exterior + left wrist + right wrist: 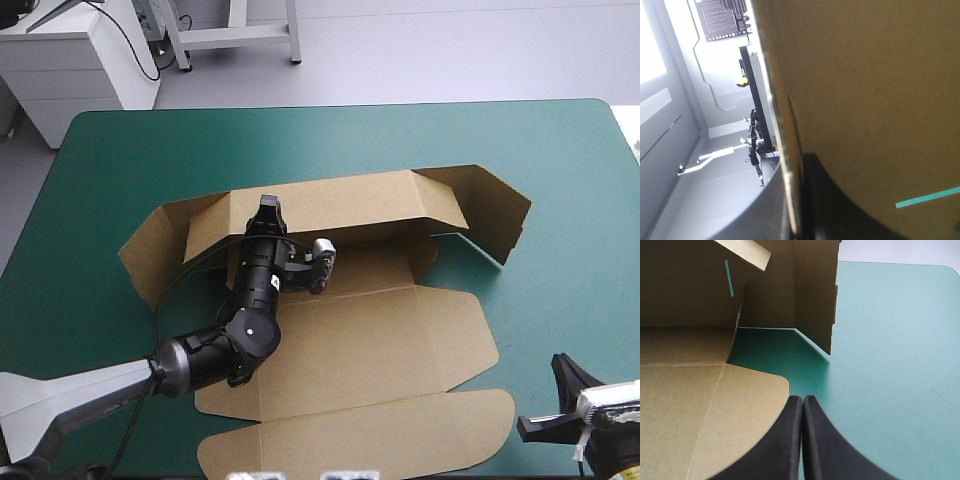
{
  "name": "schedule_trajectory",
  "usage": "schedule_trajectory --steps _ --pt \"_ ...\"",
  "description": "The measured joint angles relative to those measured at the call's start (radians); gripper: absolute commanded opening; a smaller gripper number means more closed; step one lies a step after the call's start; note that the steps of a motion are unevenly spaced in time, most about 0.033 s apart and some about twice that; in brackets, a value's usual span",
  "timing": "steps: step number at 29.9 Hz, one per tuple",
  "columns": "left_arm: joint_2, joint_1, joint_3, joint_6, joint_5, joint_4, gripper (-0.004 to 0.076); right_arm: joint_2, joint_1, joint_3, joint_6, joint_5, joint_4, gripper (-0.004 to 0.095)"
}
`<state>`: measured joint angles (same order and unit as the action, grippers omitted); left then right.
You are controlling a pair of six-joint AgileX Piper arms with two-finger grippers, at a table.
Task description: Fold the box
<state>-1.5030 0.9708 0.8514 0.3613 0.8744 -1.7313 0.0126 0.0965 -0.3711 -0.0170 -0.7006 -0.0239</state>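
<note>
The brown box of cut board (370, 340) lies at the middle of the teal-green table cover (120, 160). Its near panels are flat and its far wall is raised, with side flaps standing at about 10 and 2 o'clock. The left gripper (267, 212), with two broad black fingers, reaches toward 12 o'clock over the box floor. It is clamped on the top edge of the far wall, the sheet pinched between its fingers. The right gripper (803, 407) is at about 4 o'clock from the box, just beside a rounded flat flap, over bare cover. Its fingers are pressed together on nothing.
</note>
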Motion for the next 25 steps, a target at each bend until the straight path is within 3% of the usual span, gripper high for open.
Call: schedule_trajectory --steps 6,10,18,25 --pt "0.003 0.0 -0.003 0.026 -0.004 -0.002 -0.0008 0.0 0.0 -0.001 0.0 -0.008 0.0 -0.0018" --pt "0.005 0.0 -0.004 0.036 -0.017 -0.002 -0.0008 -0.042 0.0 -0.052 0.017 -0.086 0.0 -0.0018" --pt "0.005 0.0 -0.004 0.039 -0.023 -0.001 -0.0008 -0.41 0.0 -0.346 0.045 -0.213 -0.001 -0.002" --pt "0.005 0.0 -0.005 0.039 -0.024 -0.001 -0.0008 -0.782 0.0 -0.666 0.017 -0.248 -0.008 -0.002"
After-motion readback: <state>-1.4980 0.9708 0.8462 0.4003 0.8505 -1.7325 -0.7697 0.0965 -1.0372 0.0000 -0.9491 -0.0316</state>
